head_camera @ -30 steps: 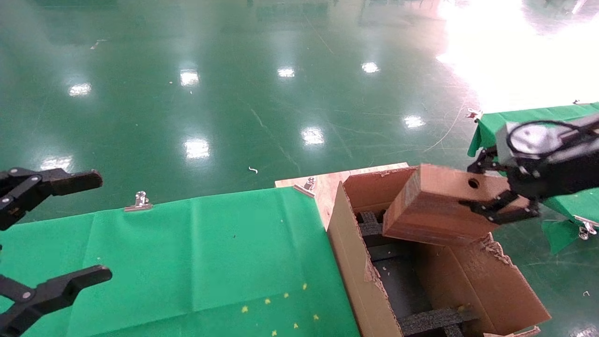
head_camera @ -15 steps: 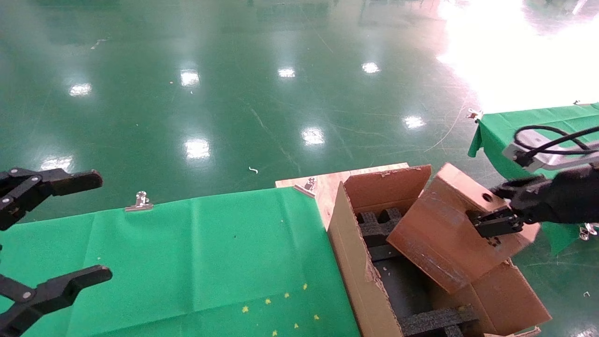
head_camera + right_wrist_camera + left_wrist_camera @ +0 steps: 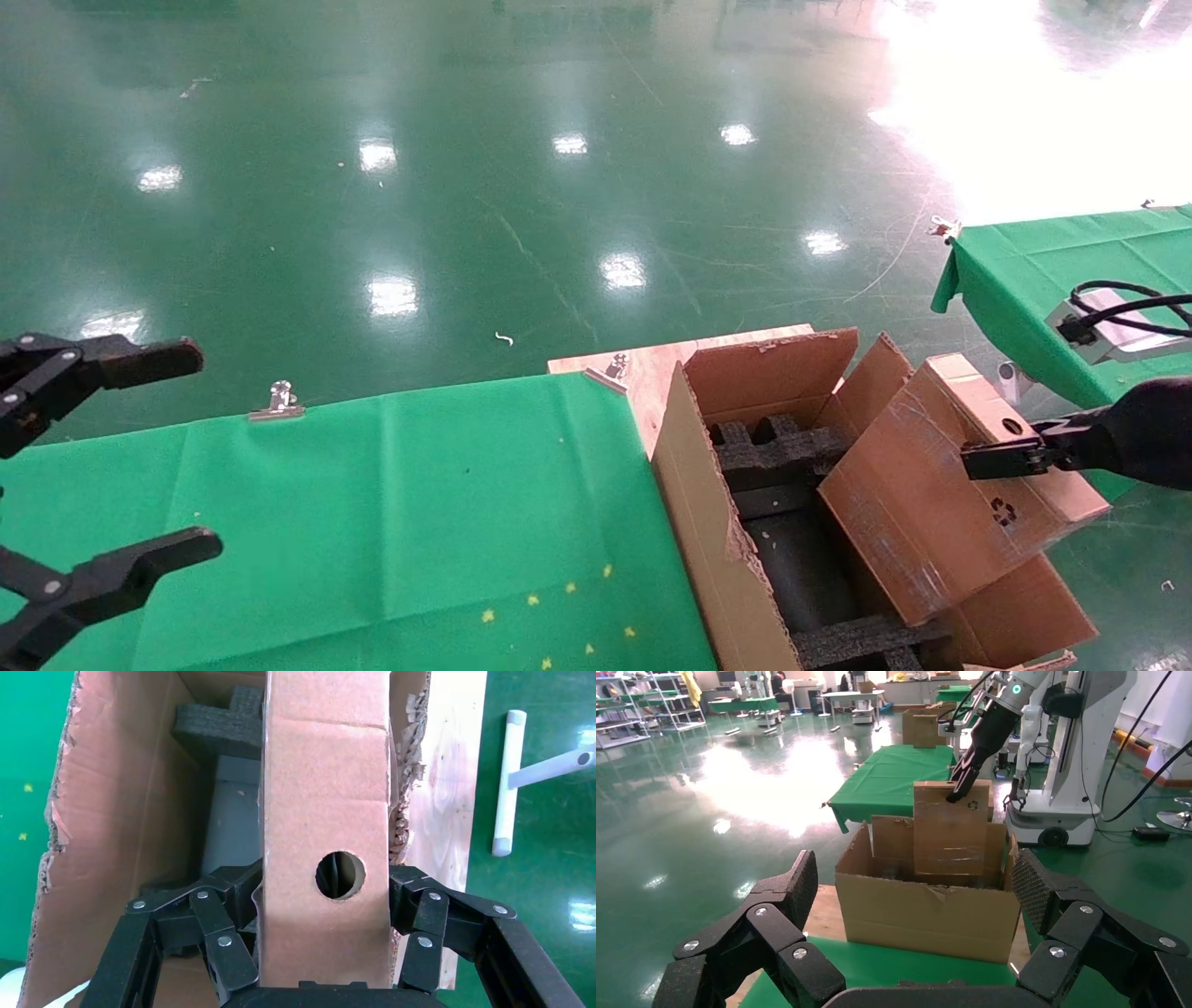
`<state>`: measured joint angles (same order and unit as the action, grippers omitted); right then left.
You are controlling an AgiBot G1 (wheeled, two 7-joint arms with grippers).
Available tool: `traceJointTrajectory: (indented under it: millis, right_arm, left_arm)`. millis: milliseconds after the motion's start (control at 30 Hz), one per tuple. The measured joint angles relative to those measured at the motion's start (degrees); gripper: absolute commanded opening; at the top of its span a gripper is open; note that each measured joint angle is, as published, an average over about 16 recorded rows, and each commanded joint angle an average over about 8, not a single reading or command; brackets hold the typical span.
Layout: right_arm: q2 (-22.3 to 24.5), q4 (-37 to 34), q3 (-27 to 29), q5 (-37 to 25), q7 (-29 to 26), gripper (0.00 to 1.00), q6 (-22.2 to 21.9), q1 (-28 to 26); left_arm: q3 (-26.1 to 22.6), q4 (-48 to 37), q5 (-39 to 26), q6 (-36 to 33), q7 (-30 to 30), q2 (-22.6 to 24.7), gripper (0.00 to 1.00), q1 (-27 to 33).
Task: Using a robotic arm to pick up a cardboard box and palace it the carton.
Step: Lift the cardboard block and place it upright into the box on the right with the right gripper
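The cardboard box (image 3: pixel 941 485) stands tilted on edge in the right half of the carton (image 3: pixel 717 550), its lower end down inside against the right wall, so that side of the opening is blocked. Between the box and the carton's left wall a channel stays open, though black foam inserts (image 3: pixel 773 447) cross it at the far end and again at the near end (image 3: pixel 861 638). The right gripper (image 3: pixel 323 903) clamps the box's narrow top side, its fingers (image 3: pixel 225 941) filling the gaps beside it. Ragged flaps (image 3: pixel 773 368) rise along the far rim. Left of the carton, the green-covered table (image 3: pixel 372 522) lies bare up to the wide-open left gripper (image 3: pixel 102 457) at its left edge.
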<state>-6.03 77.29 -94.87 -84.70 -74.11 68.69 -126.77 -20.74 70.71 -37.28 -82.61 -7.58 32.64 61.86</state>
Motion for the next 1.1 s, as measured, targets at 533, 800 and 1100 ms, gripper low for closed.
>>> traceJointTrajectory:
  millis: [533, 800, 1100]
  right_arm:
    - [-0.7, 0.0, -1.4, -1.1, -1.0, 0.00, -6.4, 2.3]
    - [-1.3, 0.5, -3.4, -2.8, -2.4, 0.00, -12.5, 5.3]
    - [-3.4, 0.5, -5.5, -5.0, -6.0, 0.00, -15.3, 8.1]
  left_arm:
    - [0.0, 0.0, 0.0, 0.0, 0.0, 0.0, 1.00, 0.0]
    - [0.0, 0.0, 0.0, 0.0, 0.0, 0.0, 1.00, 0.0]
    - [0.0, 0.0, 0.0, 0.0, 0.0, 0.0, 1.00, 0.0]
